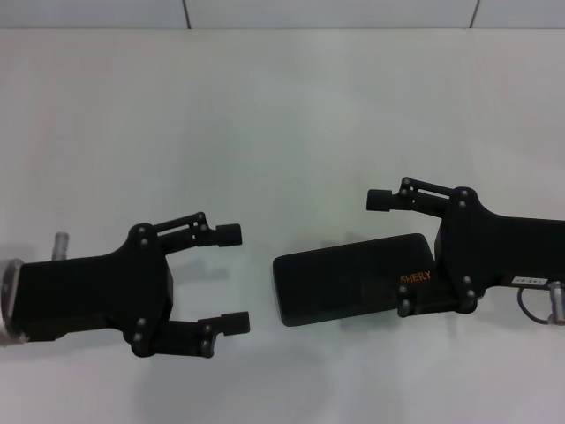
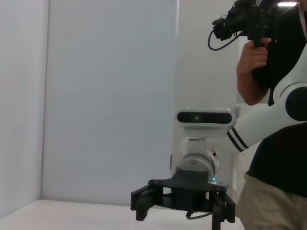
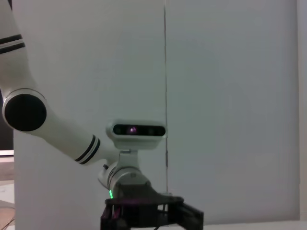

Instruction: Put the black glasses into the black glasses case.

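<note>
One piece of lettering could be read: in the head view, orange capitals spelling "SHERY" stood on the lid of the flat matte-black rectangular glasses case with rounded corners (image 1: 349,278), at the end of it nearest the right arm, just beside that arm's black gripper body; whether further letters lay hidden under the gripper could not be told. A small white label (image 1: 530,280) sat on the dark body of the right arm, with dark print on it too small to make out. The wrist views showed no legible text.
</note>
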Tool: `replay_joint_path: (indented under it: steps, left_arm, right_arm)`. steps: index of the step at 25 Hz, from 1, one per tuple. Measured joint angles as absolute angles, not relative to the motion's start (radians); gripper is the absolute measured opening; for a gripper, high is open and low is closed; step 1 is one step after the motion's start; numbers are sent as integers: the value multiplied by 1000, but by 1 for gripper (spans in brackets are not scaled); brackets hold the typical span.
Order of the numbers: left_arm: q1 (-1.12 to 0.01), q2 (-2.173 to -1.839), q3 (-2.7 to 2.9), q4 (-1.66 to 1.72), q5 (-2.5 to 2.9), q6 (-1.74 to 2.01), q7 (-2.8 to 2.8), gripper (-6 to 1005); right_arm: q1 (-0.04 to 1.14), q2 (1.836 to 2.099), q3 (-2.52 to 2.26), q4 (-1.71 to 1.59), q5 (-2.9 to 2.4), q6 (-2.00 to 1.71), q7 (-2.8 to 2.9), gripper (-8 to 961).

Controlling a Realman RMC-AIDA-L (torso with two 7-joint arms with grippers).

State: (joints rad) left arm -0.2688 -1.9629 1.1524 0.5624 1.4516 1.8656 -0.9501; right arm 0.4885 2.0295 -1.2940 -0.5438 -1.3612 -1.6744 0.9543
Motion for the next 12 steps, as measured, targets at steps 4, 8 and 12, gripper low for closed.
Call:
replay_joint_path:
  steps: [4,8,12]
  left_arm:
    - [-270,-1964,1152,560,1456,1865,-950,875]
    - [-273,-1969,1152,557,1457,1864,-935,875]
    - [-281,-1980,1152,556,1458,1861,-920,875]
  right_arm:
    - [486,2029,-1313,-529,-1331,-1654,927,886]
    - [484,2029,-1314,-521,-1326,-1638,926,888]
    - [480,2029,-1314,-517,-1320,-1626,925,888]
